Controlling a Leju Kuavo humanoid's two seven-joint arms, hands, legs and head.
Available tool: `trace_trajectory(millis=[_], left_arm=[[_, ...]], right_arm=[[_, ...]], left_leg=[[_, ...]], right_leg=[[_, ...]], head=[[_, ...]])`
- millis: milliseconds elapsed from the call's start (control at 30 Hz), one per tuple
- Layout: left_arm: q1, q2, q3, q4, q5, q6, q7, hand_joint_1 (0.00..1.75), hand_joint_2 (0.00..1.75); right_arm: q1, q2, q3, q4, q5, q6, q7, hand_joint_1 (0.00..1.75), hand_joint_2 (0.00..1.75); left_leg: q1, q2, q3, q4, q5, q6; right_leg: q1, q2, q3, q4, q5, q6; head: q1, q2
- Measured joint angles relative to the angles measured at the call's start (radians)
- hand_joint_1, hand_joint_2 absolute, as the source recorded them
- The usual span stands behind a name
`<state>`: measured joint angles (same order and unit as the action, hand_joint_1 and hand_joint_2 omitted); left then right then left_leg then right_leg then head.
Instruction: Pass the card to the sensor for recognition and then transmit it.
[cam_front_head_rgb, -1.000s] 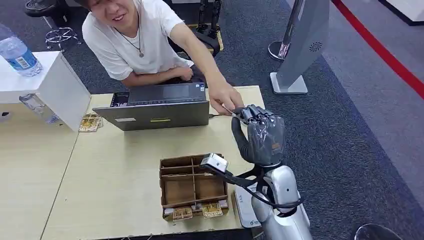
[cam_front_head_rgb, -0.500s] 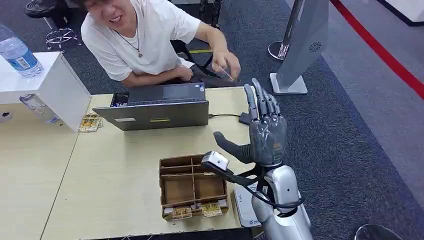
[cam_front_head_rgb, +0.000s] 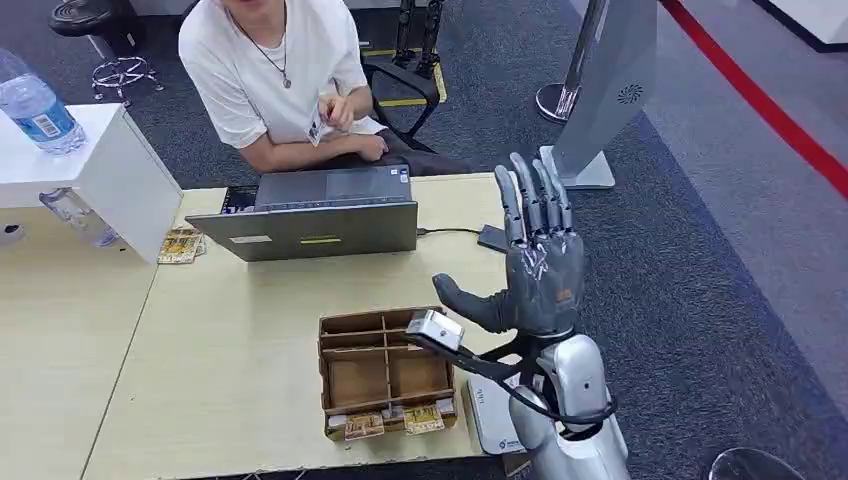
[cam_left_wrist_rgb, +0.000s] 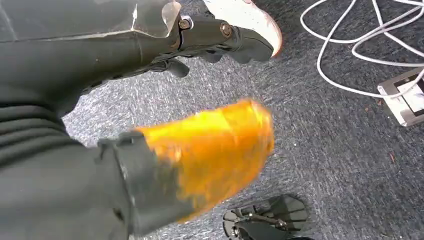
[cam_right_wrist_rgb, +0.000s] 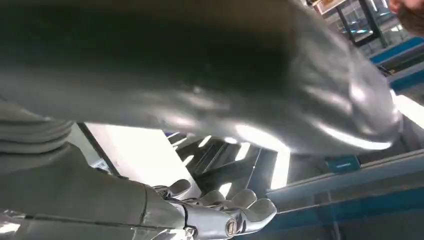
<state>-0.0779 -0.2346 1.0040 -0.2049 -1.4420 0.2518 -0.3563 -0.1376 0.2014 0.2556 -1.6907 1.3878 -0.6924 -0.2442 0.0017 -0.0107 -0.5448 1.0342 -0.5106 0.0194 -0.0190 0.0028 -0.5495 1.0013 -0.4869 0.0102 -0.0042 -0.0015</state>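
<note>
Having let go of the card (the person (cam_front_head_rgb: 270, 70) took it back), the right hand (cam_front_head_rgb: 535, 262) stands upright, fingers spread and empty; handover looks done.

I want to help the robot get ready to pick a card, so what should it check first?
1. Right hand empty, fingers spread wide: ok.
2. Cards waiting in the front slots of the cardboard tray: ok.
3. Right hand raised above the table's right edge, not over the tray: not ok, it would need to come down and across.
4. White device at the table edge free: cannot tell, the arm partly hides it.
5. Left hand free: cannot tell, the wrist view is blurred.
6. Person's hand away from the tray, up at the chest: ok.
</note>
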Motion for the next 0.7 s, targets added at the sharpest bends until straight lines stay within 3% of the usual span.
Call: trace_trajectory(millis=[500, 700], left_arm=[[0.001, -0.003, 0.0, 0.0, -0.003, -0.002, 0.025, 0.0, 0.0], [0.002, -0.003, 0.0, 0.0, 0.0, -0.002, 0.036, 0.0, 0.0]], right_arm=[[0.043, 0.013, -0.031, -0.036, -0.035, 0.0, -0.058, 0.0, 0.0], [0.093, 0.02, -0.048, -0.046, -0.173, 0.0, -0.126, 0.0, 0.0]], left_leg=[[0.0, 0.0, 0.0, 0.0, 0.0, 0.0], [0.0, 0.0, 0.0, 0.0, 0.0, 0.0]], right_leg=[[0.0, 0.0, 0.0, 0.0, 0.0, 0.0], [0.0, 0.0, 0.0, 0.0, 0.0, 0.0]], head=[[0.0, 0.0], [0.0, 0.0]])
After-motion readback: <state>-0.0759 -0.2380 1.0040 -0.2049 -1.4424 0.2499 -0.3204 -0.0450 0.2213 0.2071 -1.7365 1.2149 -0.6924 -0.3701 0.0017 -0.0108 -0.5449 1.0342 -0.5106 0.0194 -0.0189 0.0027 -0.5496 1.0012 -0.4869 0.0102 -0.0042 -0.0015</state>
